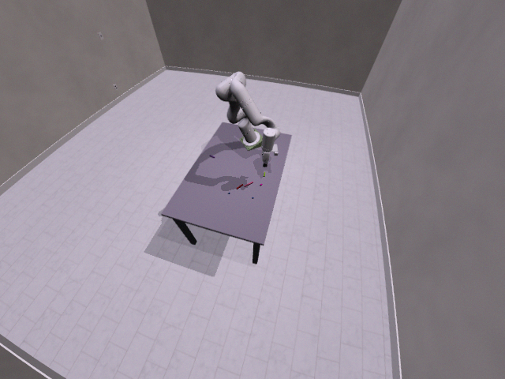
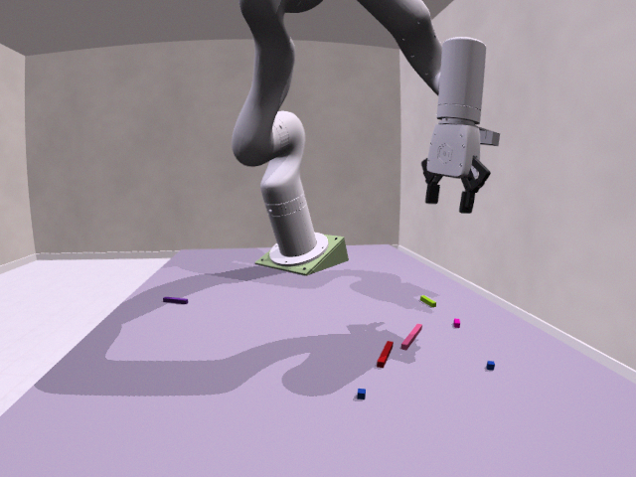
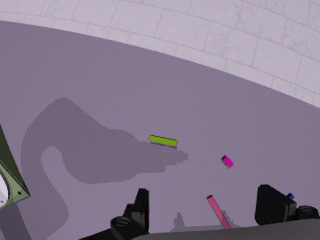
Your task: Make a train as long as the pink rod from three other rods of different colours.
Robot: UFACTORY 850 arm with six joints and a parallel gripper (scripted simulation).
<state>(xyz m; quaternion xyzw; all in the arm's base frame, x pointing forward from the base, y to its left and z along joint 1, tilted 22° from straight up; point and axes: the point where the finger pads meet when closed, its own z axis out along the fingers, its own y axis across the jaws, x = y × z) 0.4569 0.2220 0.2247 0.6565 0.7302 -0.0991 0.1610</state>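
Observation:
My gripper (image 2: 451,201) (image 1: 264,165) (image 3: 204,205) is open and empty, hanging high above the table's right side, over the lime rod (image 2: 427,300) (image 3: 163,140) (image 1: 263,174). The pink rod (image 2: 411,336) (image 3: 218,211) (image 1: 248,184) lies flat in mid-table, with the red rod (image 2: 385,353) (image 1: 239,186) just beside and in front of its near end. A small magenta rod (image 2: 456,322) (image 3: 227,160) (image 1: 260,185) lies to the right of the pink one. Two blue cubes lie nearer the front: one blue cube (image 2: 361,393) (image 1: 229,193) and another blue cube (image 2: 490,365) (image 1: 252,197). The purple rod (image 2: 175,300) (image 1: 211,155) lies far off at the left.
The arm's base sits on a green wedge mount (image 2: 328,256) (image 1: 252,144) at the back of the purple table (image 2: 205,410) (image 1: 211,212). The table's right edge (image 2: 564,333) runs close to the rods. A wall stands beyond it.

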